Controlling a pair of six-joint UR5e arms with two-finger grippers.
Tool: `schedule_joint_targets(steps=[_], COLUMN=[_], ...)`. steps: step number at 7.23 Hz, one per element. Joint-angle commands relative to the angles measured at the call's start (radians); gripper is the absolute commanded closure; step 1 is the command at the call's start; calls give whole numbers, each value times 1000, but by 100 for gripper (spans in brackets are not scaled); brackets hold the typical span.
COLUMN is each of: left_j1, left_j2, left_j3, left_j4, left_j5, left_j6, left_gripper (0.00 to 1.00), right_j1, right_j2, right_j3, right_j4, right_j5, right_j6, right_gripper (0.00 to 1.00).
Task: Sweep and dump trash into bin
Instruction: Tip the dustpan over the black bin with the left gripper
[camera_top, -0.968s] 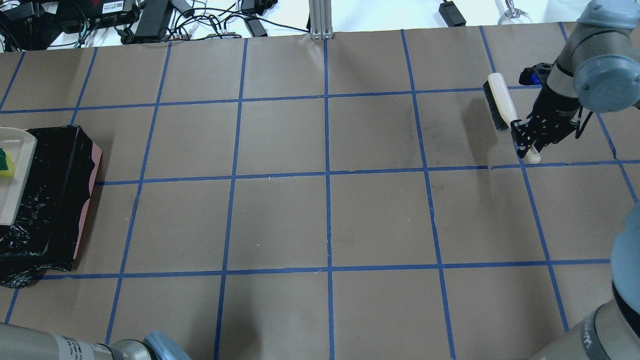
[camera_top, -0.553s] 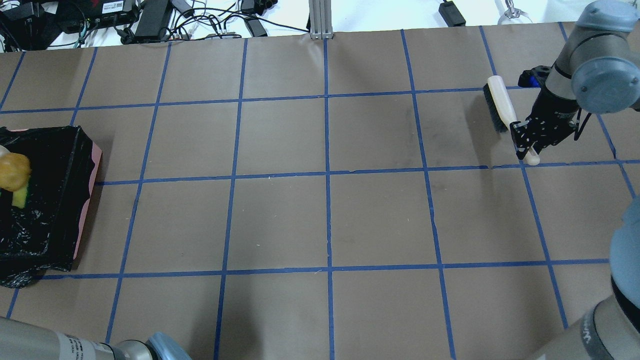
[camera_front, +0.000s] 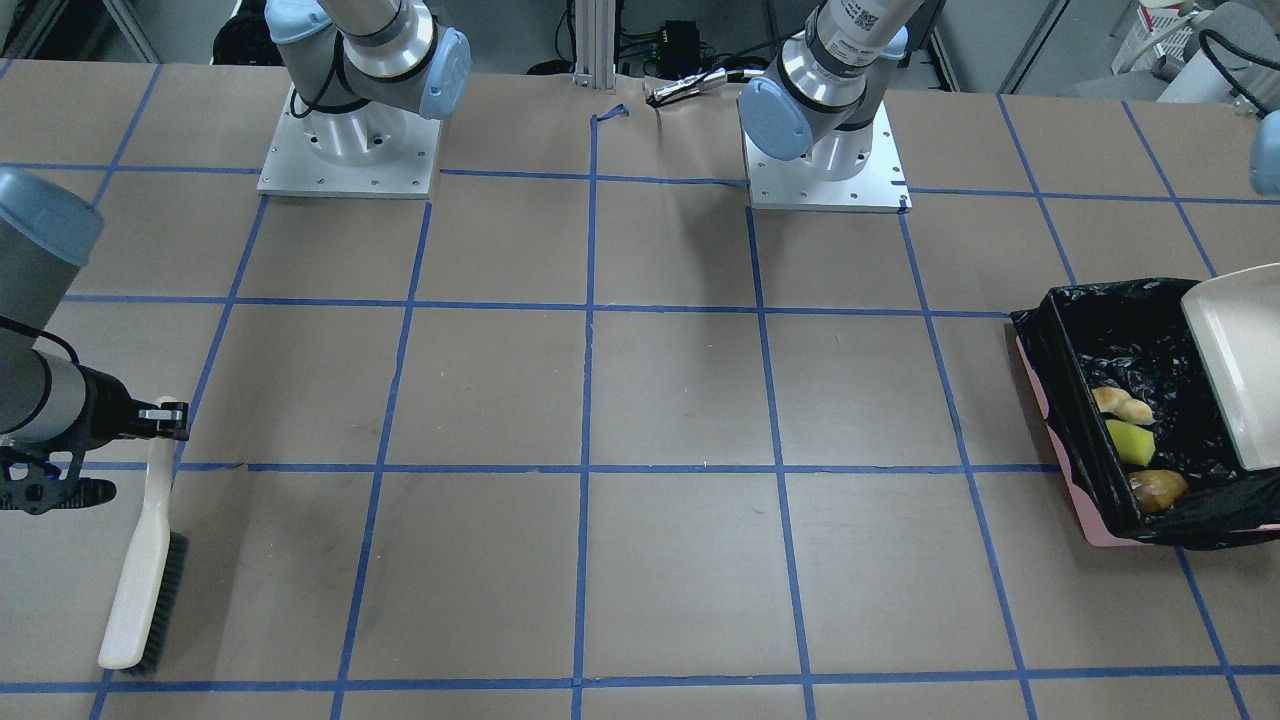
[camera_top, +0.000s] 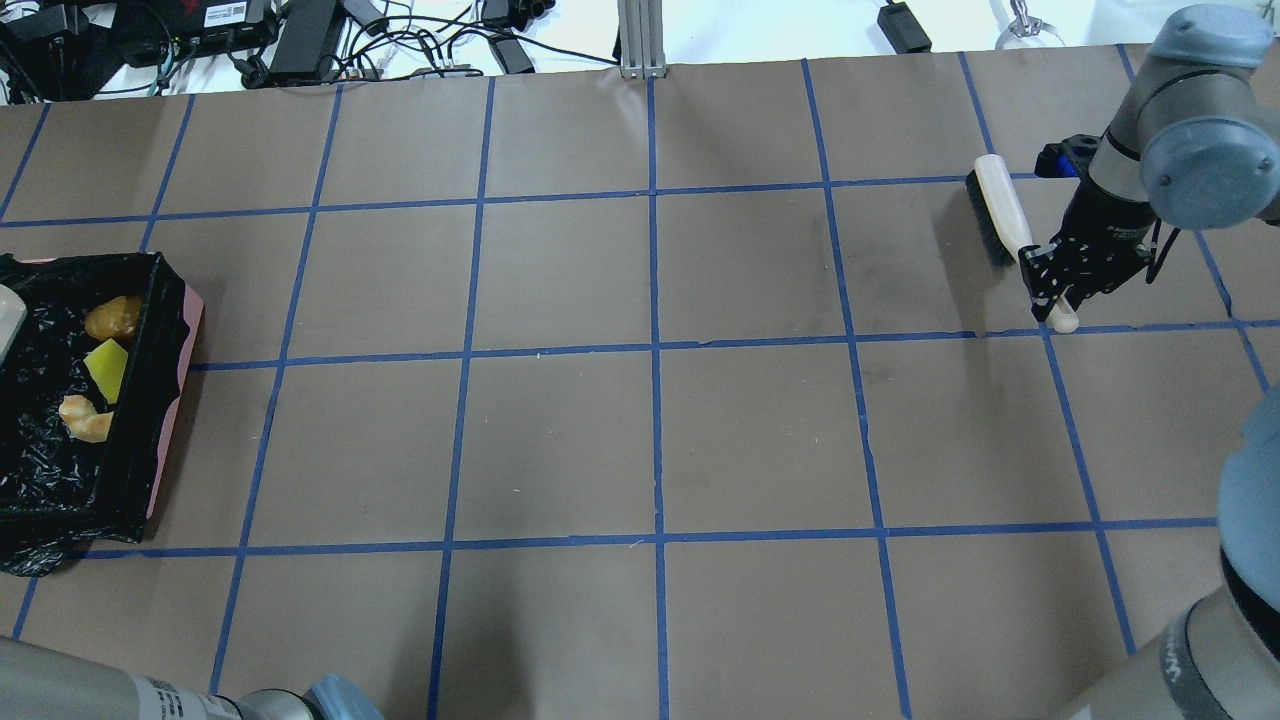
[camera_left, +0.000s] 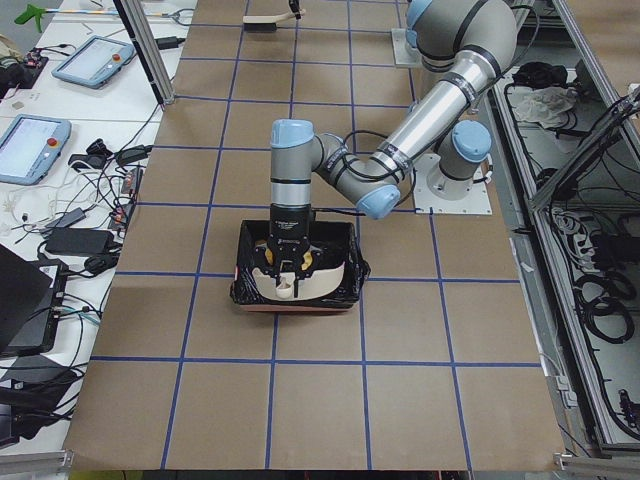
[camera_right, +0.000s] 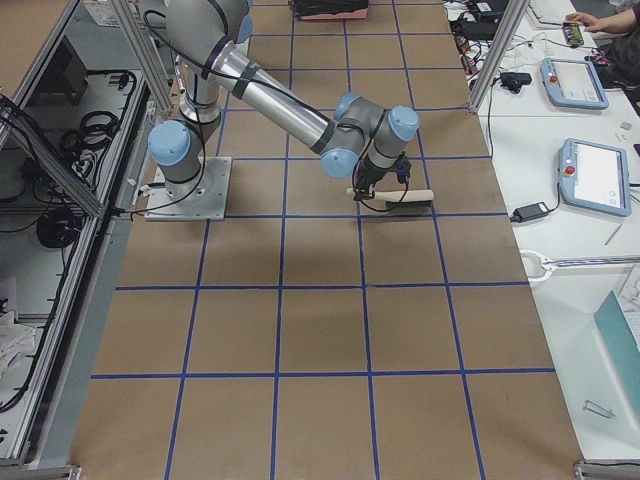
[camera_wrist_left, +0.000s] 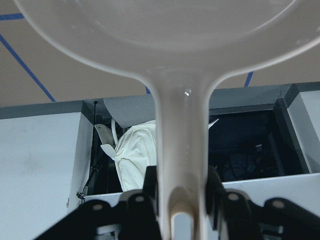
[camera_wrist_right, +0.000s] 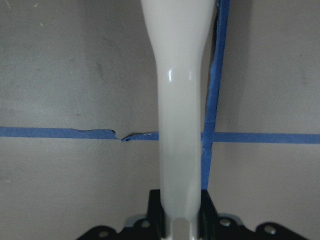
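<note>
The bin (camera_top: 172, 400), pink-based with a black bag, sits at the table's left end. All three pieces of trash lie inside it: the potato (camera_top: 112, 317), the sponge (camera_top: 106, 368) and the croissant piece (camera_top: 85, 418). My left gripper (camera_wrist_left: 182, 200) is shut on the handle of the beige dustpan (camera_front: 1240, 370), which hangs tilted over the bin's (camera_front: 1070, 400) outer side. Far to the right, my right gripper (camera_top: 1062, 285) is shut on the handle of the brush (camera_top: 1000, 215), whose bristles rest on the table.
Brown paper with a blue tape grid covers the table (camera_top: 650, 440). Cables and power bricks (camera_top: 300, 40) lie beyond the far edge. A metal post (camera_top: 640, 40) stands at the far middle. Both arm bases (camera_front: 350, 150) are bolted on the robot's side.
The dustpan tipped up and drew back toward the left edge, and the trash slid off it into the bin. The right gripper and brush shifted slightly.
</note>
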Motion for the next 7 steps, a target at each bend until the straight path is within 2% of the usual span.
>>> schedule_joint_targets(steps=[1,2,4,5,6,7], left_j1=[-8,-4,-43,-144,-263,-349], left_j2=[12,18,3,-20,-37,-70], left_j3=[164,234,247,244,242,242], left_j4=[-308,-474,-589,-690,-712,-703], left_j5=[-137,-265,-385,-400,-412,-416], left_j6=[-9,-106,-225,-335,-448,-533], left_gripper=[100,100,100,100,100,100], right_j1=[0,0,-2,-2,-2,-2], right_j2=[6,13,14,14,16,14], right_j3=[0,0,0,0,0,-1], right_j4=[2,2,2,2,1,1], right_j5=[0,0,0,0,-2,-2], right_j6=[0,-1,2,3,3,2], right_gripper=[100,100,100,100,65,34])
